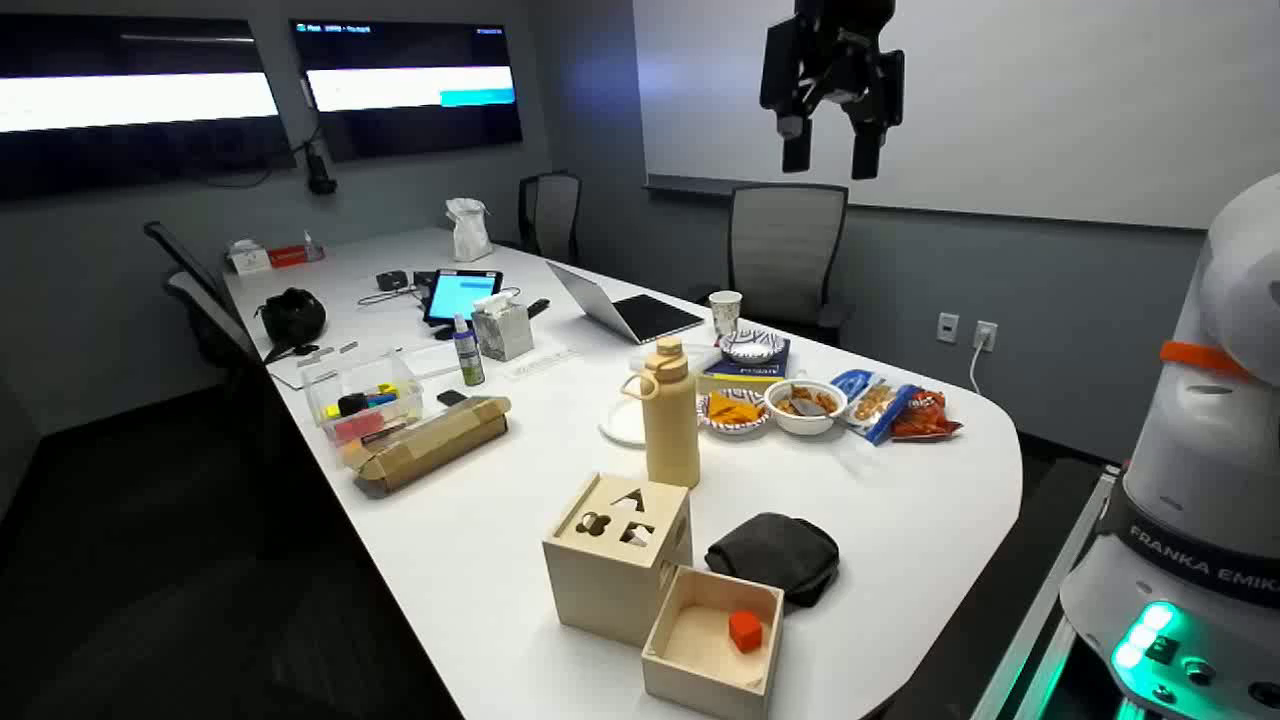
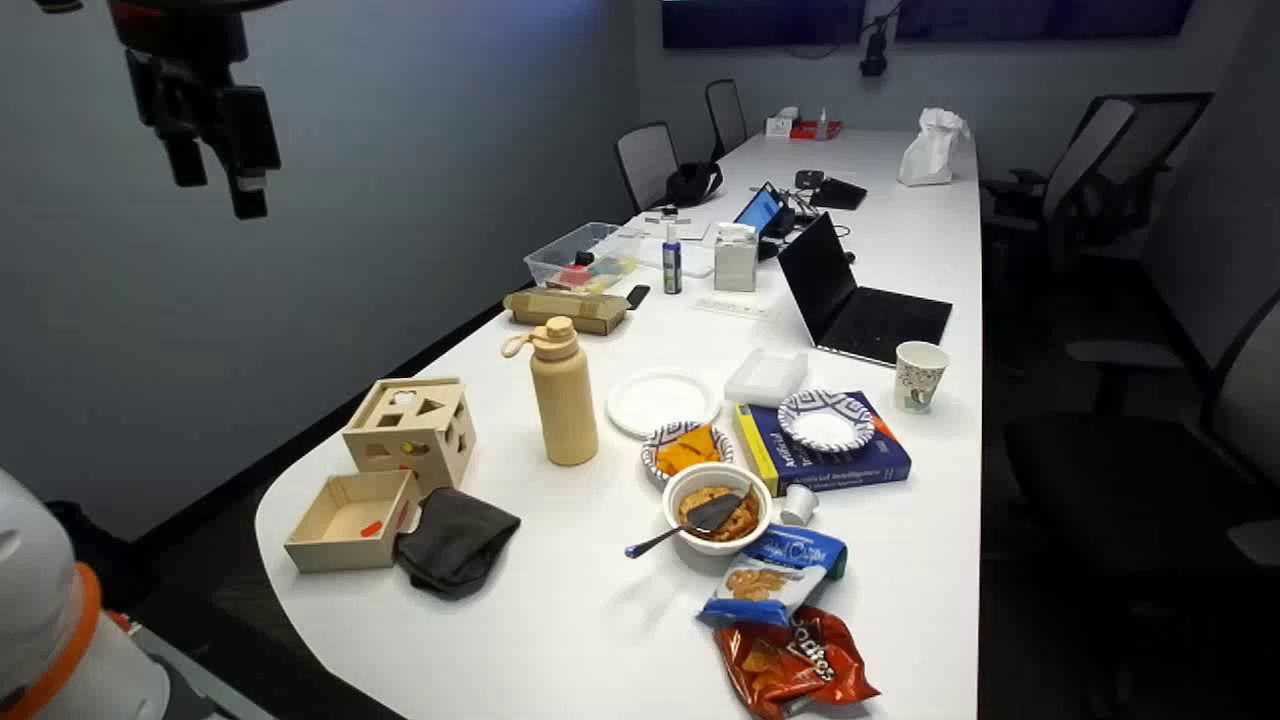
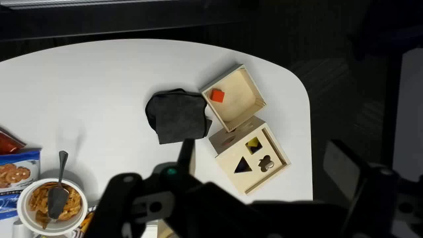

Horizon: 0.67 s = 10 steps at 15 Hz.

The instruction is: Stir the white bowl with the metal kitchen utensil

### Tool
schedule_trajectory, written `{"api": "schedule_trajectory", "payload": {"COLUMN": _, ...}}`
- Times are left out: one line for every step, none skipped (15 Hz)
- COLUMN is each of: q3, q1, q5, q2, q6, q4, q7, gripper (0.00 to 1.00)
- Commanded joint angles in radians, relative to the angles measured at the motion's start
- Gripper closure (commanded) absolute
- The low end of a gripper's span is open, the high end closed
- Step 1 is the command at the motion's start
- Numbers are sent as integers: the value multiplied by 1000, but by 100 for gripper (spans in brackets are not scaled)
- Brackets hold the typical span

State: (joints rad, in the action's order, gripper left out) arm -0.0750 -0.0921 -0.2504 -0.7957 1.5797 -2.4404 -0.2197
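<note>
The white bowl [image 1: 806, 425] stands on the table in an exterior view, and it also shows in an exterior view [image 2: 716, 547] and at the lower left of the wrist view [image 3: 84, 207]. It holds brown flakes. The metal kitchen utensil [image 2: 712, 513] rests in it, blade on the flakes and handle sticking out over the rim; it also shows in the wrist view [image 3: 58, 201]. My gripper [image 1: 830, 165] is open and empty, high above the table and well apart from the bowl. In the wrist view my gripper [image 3: 264, 162] has the wooden shape box between its fingers, far below.
A tall tan bottle [image 2: 566, 405] stands between the shape box [image 2: 410, 430] and the bowl. A patterned bowl with orange chips [image 2: 690, 450], a book [image 2: 850, 470] with another patterned bowl, and snack bags [image 2: 775, 580] crowd the white bowl. A black cloth item [image 3: 180, 115] lies beside an open wooden tray [image 3: 239, 96].
</note>
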Motion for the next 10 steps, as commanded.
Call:
{"api": "schedule_trajectory", "payload": {"q3": -16, "q1": 24, "q5": -10, "q2": 0, "q6": -6, "q4": 4, "q7": 13, "gripper": 0}}
{"api": "schedule_trajectory", "payload": {"q3": 10, "q1": 38, "q5": -12, "q2": 26, "q6": 2, "q4": 20, "q7": 26, "gripper": 0}}
{"api": "schedule_trajectory", "payload": {"q3": 30, "q1": 46, "q5": -12, "q2": 43, "q6": 3, "q4": 29, "q7": 45, "gripper": 0}}
{"api": "schedule_trajectory", "payload": {"q3": 55, "q1": 55, "q5": -11, "q2": 68, "q6": 5, "q4": 41, "q7": 74, "gripper": 0}}
{"api": "schedule_trajectory", "payload": {"q3": 74, "q1": 66, "q5": -7, "q2": 89, "q6": 11, "q4": 50, "q7": 98, "gripper": 0}}
{"api": "schedule_trajectory", "payload": {"q3": 99, "q1": 81, "q5": -4, "q2": 125, "q6": 24, "q4": 61, "q7": 125, "gripper": 0}}
{"api": "schedule_trajectory", "payload": {"q3": 124, "q1": 90, "q5": -8, "q2": 154, "q6": 27, "q4": 73, "q7": 153, "gripper": 0}}
{"api": "schedule_trajectory", "payload": {"q3": 152, "q1": 105, "q5": -6, "q2": 196, "q6": 43, "q4": 85, "q7": 180, "gripper": 0}}
{"api": "schedule_trajectory", "payload": {"q3": 180, "q1": 115, "q5": -13, "q2": 232, "q6": 48, "q4": 98, "q7": 208, "gripper": 0}}
{"api": "schedule_trajectory", "payload": {"q3": 206, "q1": 129, "q5": -9, "q2": 275, "q6": 65, "q4": 106, "q7": 235, "gripper": 0}}
